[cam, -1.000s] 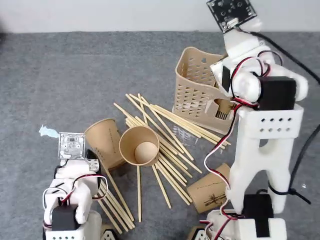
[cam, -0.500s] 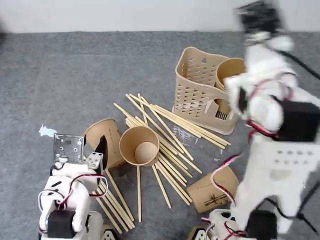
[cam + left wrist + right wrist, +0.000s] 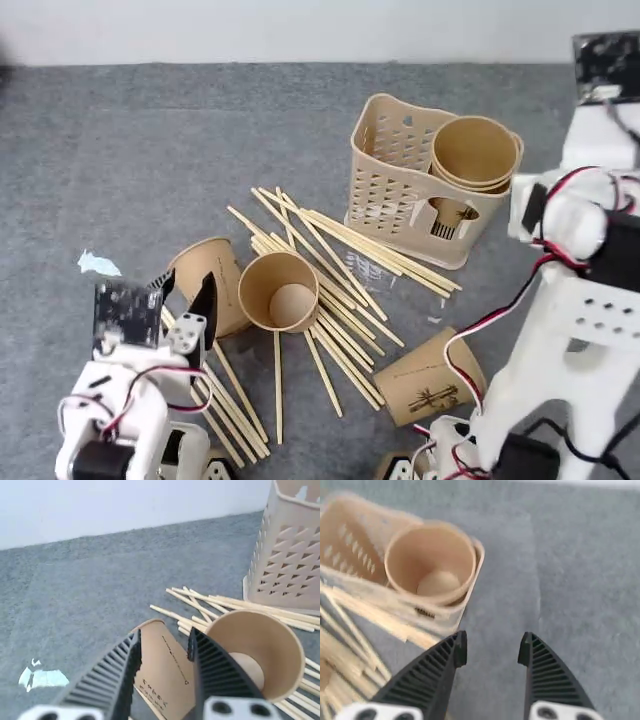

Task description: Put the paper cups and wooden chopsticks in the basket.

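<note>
Since a second ago the left arm is leaning in toward the cups, and the right arm is swinging off the basket. Left claw [image 3: 164, 641] is hanging partly open and empty over a brown tipped cup [image 3: 205, 280], with a second cup [image 3: 278, 290] lying right beside it. Pale chopsticks [image 3: 335, 265] are sprawling across the grey surface [image 3: 150, 150]. Stacked cups [image 3: 475, 150] are sitting in the beige basket [image 3: 395, 190]. Right claw [image 3: 490, 647] is hovering beside it, open and empty.

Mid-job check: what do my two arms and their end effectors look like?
Left arm and right arm: white shells, black motor blocks, looping red, white and black wires. Left end effector and right end effector: black ridged fingers.
</note>
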Controlling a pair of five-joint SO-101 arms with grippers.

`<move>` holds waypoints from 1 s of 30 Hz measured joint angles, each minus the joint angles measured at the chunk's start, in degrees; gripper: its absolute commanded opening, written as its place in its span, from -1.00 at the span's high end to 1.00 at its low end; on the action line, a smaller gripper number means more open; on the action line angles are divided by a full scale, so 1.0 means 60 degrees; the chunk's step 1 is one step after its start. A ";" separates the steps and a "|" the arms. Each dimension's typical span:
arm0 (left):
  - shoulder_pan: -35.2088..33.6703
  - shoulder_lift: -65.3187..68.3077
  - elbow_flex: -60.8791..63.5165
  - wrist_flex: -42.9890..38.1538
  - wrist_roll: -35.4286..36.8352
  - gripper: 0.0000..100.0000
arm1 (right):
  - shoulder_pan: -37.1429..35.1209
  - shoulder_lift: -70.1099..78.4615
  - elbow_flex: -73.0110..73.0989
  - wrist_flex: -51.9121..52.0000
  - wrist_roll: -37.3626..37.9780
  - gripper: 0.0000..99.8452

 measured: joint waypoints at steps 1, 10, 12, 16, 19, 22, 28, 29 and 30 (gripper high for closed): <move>0.0000 0.0469 -0.0220 0.0000 -0.0029 0.71 | 0.0000 -0.0103 0.0293 0.0000 0.0000 0.65; 0.0132 0.5714 -0.3077 0.0967 -0.0234 0.71 | 0.0000 -0.1245 0.2974 0.0000 -0.0029 0.65; 0.0454 0.6579 -0.3575 0.1245 -0.0234 0.71 | 0.0029 -0.1524 0.3648 0.0000 -0.0029 0.65; 0.1289 0.7868 -0.4147 0.1582 -0.0234 0.71 | 0.0059 -0.2066 0.4703 0.0000 -0.0029 0.65; 0.1495 0.8601 -0.4264 0.1597 -0.0234 0.71 | 0.0059 -0.2432 0.5275 0.0000 -0.0029 0.65; 0.1524 0.9231 -0.4264 0.1524 -0.0234 0.71 | 0.0059 -0.2799 0.5875 0.0000 -0.0029 0.65; 0.1538 1.0418 -0.4264 0.1055 -0.0220 0.71 | 0.0059 -0.3209 0.7223 -0.0103 -0.0029 0.65; 0.1538 1.0608 -0.4264 0.1011 -0.0220 0.72 | 0.0059 -0.3238 0.7443 -0.0147 -0.0029 0.64; 0.1538 1.0799 -0.4264 0.0967 -0.0190 0.74 | 0.0059 -0.3238 0.7634 -0.0190 -0.0029 0.64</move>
